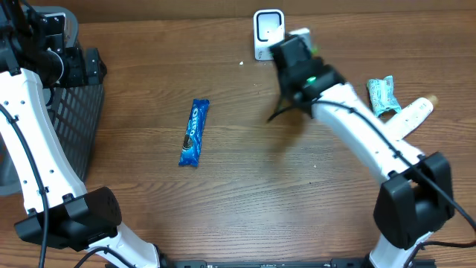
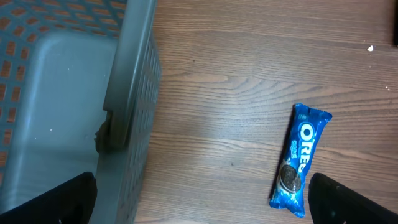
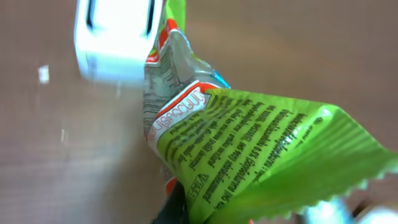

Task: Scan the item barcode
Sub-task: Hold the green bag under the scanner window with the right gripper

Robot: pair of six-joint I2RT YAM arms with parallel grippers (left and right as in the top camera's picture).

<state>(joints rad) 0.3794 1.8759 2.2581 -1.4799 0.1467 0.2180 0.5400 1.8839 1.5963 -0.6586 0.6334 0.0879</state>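
Observation:
My right gripper (image 1: 295, 50) is shut on a green snack packet (image 3: 261, 143) with printed text and a red-and-white end. It holds the packet up close to the white barcode scanner (image 1: 268, 30), which stands at the table's far edge. In the right wrist view the scanner (image 3: 118, 37) is just beyond the packet's top end, and one dark finger (image 3: 177, 208) shows beneath the packet. My left gripper (image 2: 202, 205) is open and holds nothing. It hangs high over the rim of the basket (image 2: 134, 93) at the far left.
A blue Oreo pack (image 1: 194, 132) lies flat mid-table, left of centre. The dark mesh basket (image 1: 74, 112) stands at the left edge. A mint-green packet (image 1: 383, 95) and a white tube (image 1: 413, 115) lie at the right, beside the right arm.

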